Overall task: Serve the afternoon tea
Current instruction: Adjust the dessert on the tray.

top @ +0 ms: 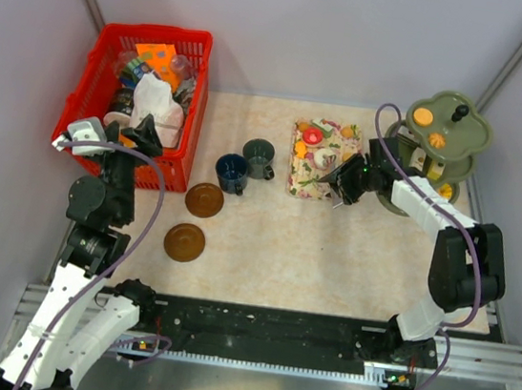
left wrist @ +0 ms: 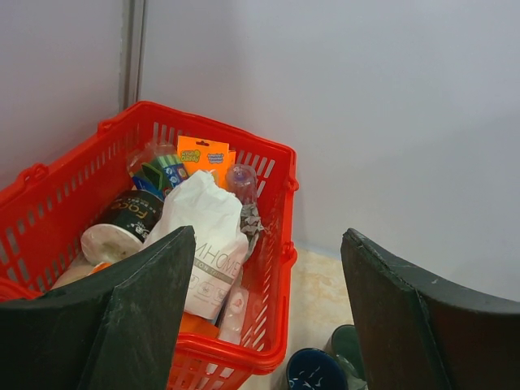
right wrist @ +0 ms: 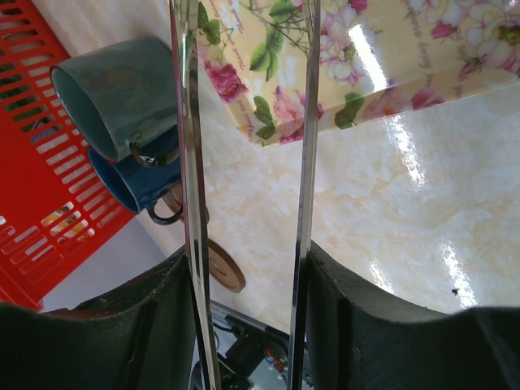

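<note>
Left pincer is spread, nothing between the fingers, hovering over the near right corner of the red basket of clutter. Right pincer pinches thin metal tongs, whose two blades stand apart and reach over a corner of the floral tray. Toy pastries sit on the far end of that tray, mid tabletop; more sit on the olive three-tier stand at far right. Navy mug and dark-green mug touch, just left of the tray. Two brown saucers lie bare near the mugs, apart from each other.
</note>
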